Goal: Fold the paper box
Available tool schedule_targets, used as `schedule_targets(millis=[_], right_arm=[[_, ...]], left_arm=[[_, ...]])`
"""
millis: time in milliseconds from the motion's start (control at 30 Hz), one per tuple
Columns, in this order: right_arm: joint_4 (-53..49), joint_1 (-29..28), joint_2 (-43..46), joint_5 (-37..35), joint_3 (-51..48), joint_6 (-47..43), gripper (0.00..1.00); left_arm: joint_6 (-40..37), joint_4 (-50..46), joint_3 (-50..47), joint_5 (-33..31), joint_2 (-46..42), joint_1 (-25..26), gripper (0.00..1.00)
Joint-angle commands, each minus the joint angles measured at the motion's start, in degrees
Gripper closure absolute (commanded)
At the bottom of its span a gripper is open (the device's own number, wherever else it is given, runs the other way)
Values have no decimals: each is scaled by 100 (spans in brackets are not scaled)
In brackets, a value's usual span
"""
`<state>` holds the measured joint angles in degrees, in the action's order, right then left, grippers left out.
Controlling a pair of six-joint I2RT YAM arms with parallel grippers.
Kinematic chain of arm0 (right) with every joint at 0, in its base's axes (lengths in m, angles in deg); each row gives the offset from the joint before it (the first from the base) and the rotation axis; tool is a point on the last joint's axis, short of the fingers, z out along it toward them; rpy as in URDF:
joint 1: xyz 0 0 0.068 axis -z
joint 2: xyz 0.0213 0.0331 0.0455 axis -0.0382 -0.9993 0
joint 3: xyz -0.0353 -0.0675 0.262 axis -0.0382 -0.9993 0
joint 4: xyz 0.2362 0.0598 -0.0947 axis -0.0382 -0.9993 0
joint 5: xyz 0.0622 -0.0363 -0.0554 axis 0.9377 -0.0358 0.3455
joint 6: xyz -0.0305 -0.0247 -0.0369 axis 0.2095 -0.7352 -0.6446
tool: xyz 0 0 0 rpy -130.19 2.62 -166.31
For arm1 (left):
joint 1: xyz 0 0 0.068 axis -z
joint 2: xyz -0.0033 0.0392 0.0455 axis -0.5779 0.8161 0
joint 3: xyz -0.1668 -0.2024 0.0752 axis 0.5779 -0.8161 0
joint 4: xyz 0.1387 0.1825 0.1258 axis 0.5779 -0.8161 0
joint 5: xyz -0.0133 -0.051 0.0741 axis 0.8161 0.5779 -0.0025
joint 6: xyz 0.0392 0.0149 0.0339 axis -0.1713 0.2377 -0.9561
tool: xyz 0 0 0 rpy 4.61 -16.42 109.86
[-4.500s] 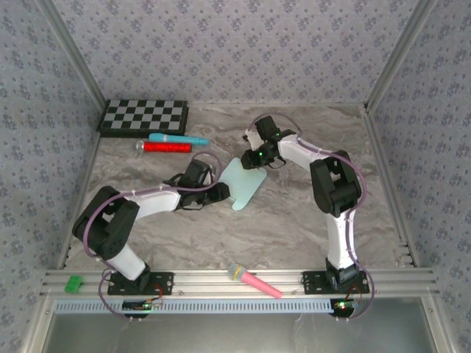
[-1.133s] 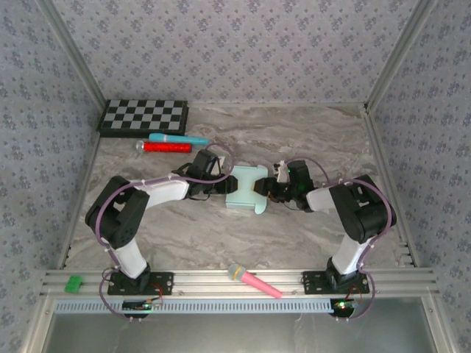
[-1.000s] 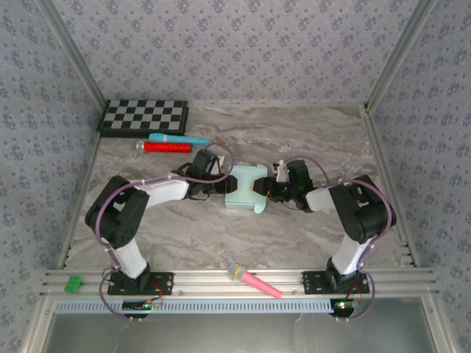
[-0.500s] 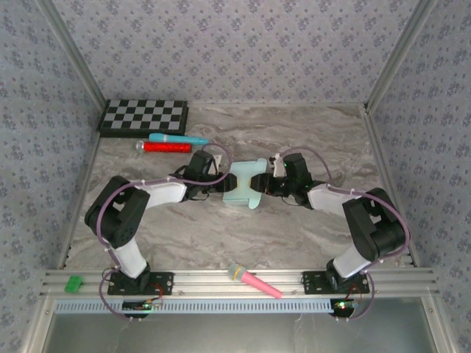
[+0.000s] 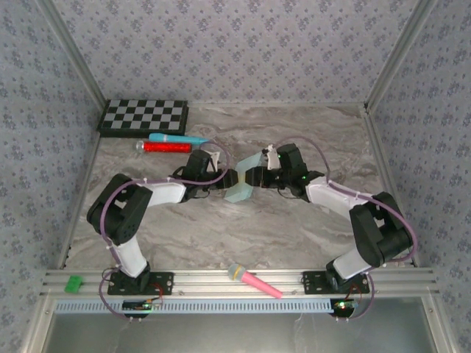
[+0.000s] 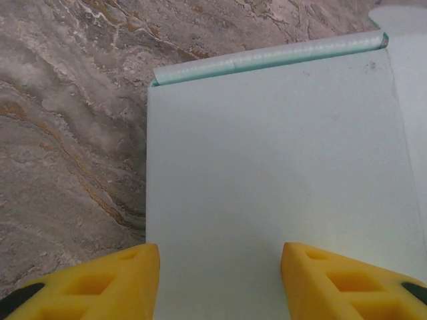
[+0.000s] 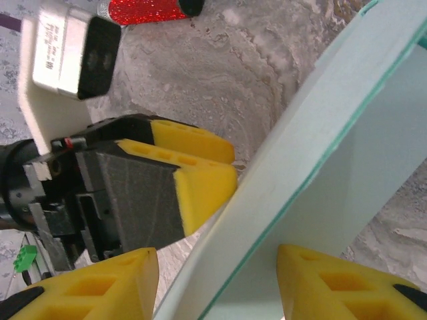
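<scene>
Mid-table: paper box (image 5: 245, 184) tilted up off flat between the two grippers, which face each other across it. The left gripper (image 5: 227, 181) comes in from the table's left side and the right gripper (image 5: 255, 176) from the right side

Left wrist view: pale aqua panel lies face-on, with a rolled fold along its far edge and the marble table (image 5: 294, 235) beyond. The yellow fingers (image 6: 93, 287) stand about half apart over the panel's face. The panel runs wider than the gap, so nothing is clamped

Right wrist view: card runs slantwise up between the right gripper's fingertips (image 7: 333, 287), jaws medium apart. They do not pinch it. Left gripper's yellow pads touch the card's far face here

Checkerboard (image 5: 144, 116) in the back-left corner. Teal pen (image 5: 178, 138) and red tube (image 5: 165, 147) just in front of it, side by side, apart from the box. Pink microphone (image 5: 254, 281) on the near-edge rail (image 5: 368, 279), green block (image 5: 73, 284) at the near-left corner
</scene>
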<state>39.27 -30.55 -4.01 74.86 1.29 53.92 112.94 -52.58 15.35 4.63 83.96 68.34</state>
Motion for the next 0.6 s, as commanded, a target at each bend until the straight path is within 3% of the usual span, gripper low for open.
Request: schedule_targets(millis=[0,333,567], right_arm=[[-222,-108,-151,-22,387,-207,48],[-589,-210,-738,37,1202,-347,47],[-996,-274,-663,-186,1581,-519,46]], left_arm=[[139,353,-144,163,59,-7,48],[234,474,-410,-124,-47,-176,47],[112,212,-457,-411,-307,-210,46]])
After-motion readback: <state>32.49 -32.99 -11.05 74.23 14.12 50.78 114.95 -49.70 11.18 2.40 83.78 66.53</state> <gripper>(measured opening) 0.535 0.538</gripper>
